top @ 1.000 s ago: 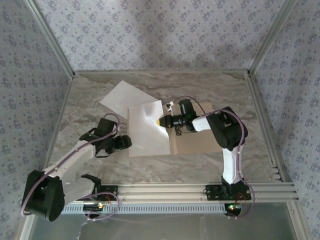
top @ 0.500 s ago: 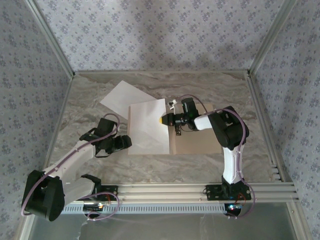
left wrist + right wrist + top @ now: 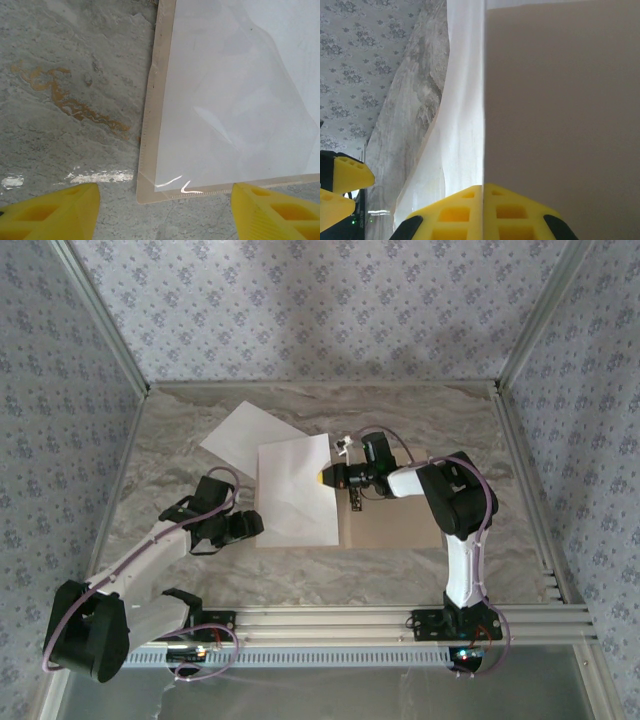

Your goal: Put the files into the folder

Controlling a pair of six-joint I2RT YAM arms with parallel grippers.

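Count: 2 sheets, 1 folder, 2 claws. The folder (image 3: 395, 525) lies open flat on the desk (image 3: 450, 420). The near sheet (image 3: 295, 495) covers its left half. The far sheet (image 3: 243, 435) is on bare desk behind, one corner overlapped by the near sheet. Right claw (image 3: 322, 479) is fully closed, pinching the near sheet's right edge by the spine. Left claw (image 3: 250, 525) is spread wide and empty, just beside the folder's near-left corner.
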